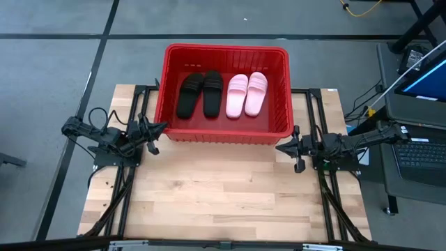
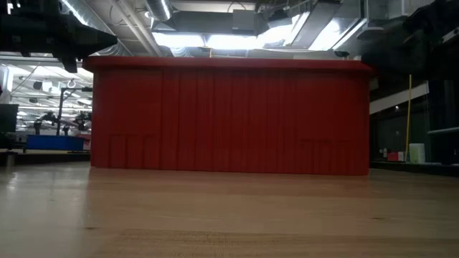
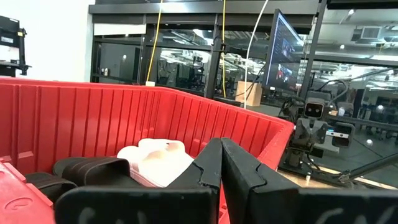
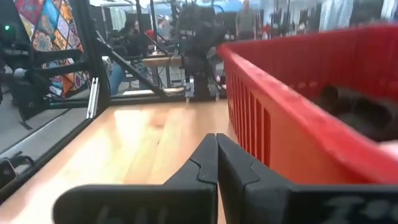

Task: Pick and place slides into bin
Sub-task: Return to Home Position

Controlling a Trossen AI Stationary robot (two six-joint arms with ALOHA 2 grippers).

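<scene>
The red bin (image 1: pixel 224 132) stands at the far middle of the wooden table. Inside it lie two black slides (image 1: pixel 200 93) on the left and two pale pink slides (image 1: pixel 247 93) on the right, side by side on the bin's floor. My left gripper (image 1: pixel 162 127) is shut and empty, beside the bin's near left corner. My right gripper (image 1: pixel 280 147) is shut and empty, beside the bin's near right corner. The left wrist view shows a black slide (image 3: pixel 87 171) and a pink slide (image 3: pixel 158 162) over the bin wall (image 3: pixel 93 118).
The bin fills the middle of the low view (image 2: pixel 229 118). Bare wooden table top (image 1: pixel 223 195) lies between the arms and toward the near edge. A desk with a laptop (image 1: pixel 421 150) stands off the table's right side. People and equipment show in the room beyond.
</scene>
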